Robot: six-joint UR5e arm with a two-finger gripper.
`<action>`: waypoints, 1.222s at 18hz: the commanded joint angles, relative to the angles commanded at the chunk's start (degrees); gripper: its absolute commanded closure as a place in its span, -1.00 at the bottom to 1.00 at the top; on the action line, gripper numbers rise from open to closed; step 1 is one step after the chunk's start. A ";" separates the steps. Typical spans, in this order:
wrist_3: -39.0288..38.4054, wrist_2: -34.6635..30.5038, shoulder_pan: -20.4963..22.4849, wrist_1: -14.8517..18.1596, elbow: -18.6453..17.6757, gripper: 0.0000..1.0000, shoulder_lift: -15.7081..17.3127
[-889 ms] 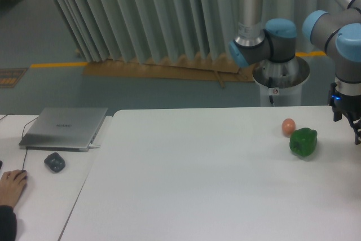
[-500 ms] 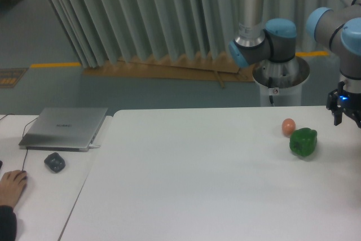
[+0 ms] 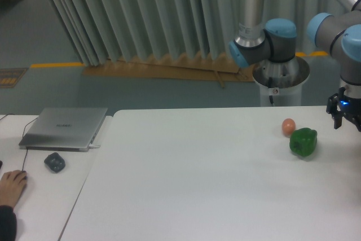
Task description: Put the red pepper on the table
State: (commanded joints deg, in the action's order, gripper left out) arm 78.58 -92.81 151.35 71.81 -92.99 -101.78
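The red pepper is not in view in the camera frame. The white table [image 3: 186, 184] fills the lower part of the view. My gripper [image 3: 350, 118] hangs at the far right edge, above the table's back right corner and right of the green pepper [image 3: 303, 141]. Its jaws are open, but the frame edge cuts the gripper off, so I cannot tell whether they hold anything.
A small orange-pink ball [image 3: 288, 126] lies just left of and behind the green pepper. A narrower desk on the left holds a closed laptop [image 3: 65, 128] and a dark mouse [image 3: 54, 162], with a person's hand [image 3: 11, 187] at its front. The arm's base [image 3: 265, 43] stands behind the table.
The gripper has come down slightly at the right edge, toward the table top. The green pepper and the ball have not moved.
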 joint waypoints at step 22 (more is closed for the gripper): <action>32.22 -3.78 8.78 -1.06 1.41 -1.00 -1.05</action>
State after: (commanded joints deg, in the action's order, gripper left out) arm 110.80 -96.59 160.13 70.75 -91.58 -102.83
